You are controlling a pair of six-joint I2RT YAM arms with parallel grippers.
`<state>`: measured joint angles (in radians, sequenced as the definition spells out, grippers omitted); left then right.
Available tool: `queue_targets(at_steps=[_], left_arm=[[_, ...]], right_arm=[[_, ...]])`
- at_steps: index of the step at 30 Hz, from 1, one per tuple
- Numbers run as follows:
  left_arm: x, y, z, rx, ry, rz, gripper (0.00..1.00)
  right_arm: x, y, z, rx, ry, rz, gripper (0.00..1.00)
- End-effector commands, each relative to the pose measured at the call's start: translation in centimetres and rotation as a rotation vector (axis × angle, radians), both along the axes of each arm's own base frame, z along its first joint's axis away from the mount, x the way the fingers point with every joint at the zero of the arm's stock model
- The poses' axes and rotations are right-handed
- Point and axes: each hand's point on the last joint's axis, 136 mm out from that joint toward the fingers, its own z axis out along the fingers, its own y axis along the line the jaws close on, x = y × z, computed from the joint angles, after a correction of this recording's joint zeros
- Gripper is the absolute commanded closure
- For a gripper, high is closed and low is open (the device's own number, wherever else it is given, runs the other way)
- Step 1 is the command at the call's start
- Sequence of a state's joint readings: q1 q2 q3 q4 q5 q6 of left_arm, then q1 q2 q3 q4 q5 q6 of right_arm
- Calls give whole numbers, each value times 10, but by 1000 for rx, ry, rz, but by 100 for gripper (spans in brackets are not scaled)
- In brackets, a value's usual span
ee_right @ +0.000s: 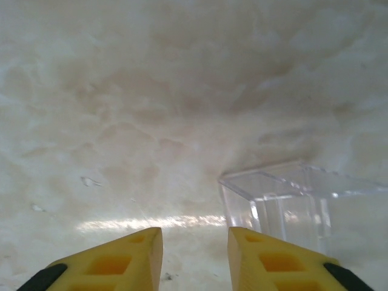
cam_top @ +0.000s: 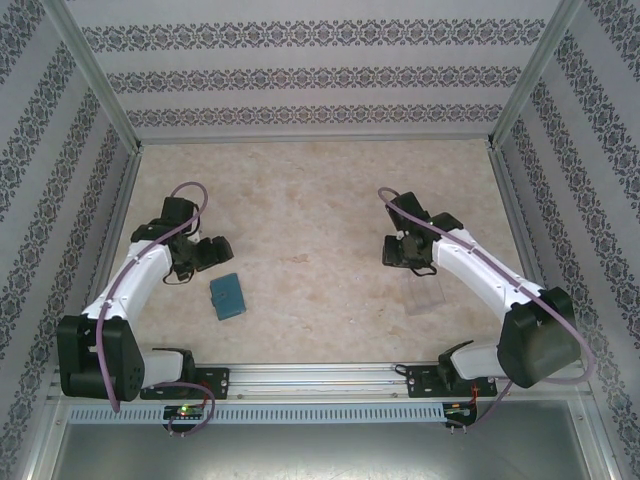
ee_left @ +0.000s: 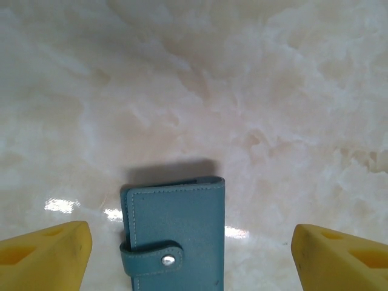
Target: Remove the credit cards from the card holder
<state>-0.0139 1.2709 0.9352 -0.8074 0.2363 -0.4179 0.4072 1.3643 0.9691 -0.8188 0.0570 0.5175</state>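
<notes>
- Left gripper (ee_left: 191,230) hangs wide open over the card holder (ee_left: 173,233), which lies closed on the table (ee_left: 242,91) with its snap tab (ee_left: 151,257) fastened.
- Step in hand, I judge: the approach. The next move calls for pinning the holder and undoing the tab.
- Right gripper (ee_right: 194,239), its fingers close together and empty, sits well apart, beside a clear box (ee_right: 285,200).
- Credit cards lie hidden in the closed holder, so their number cannot be told. The holder's near end is cut off.

Clear plastic box (cam_top: 425,293), one, standing at four o'clock on marbled beige tabletop (cam_top: 310,190); floral-striped wall panels (cam_top: 310,70) on three sides.
</notes>
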Motion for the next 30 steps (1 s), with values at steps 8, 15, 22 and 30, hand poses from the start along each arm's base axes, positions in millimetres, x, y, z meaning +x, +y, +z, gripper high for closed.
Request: queue_targets(at_steps=[8,15,22,30], left_arm=[[6,4,1,76,47,-119,13],[6,4,-3,79,63,-132,13],[3,5,-6,86,74,-137,13],[3,5,-7,87,83,-139,12]], right_arm=[[-20,-43,-13,-62,46,-93,73],[-23,-57,-19,-43,65,-123,75],[-21,-59,-34,-63,115,-121,77],[-18,-58,-41,-71,130,-99,82]])
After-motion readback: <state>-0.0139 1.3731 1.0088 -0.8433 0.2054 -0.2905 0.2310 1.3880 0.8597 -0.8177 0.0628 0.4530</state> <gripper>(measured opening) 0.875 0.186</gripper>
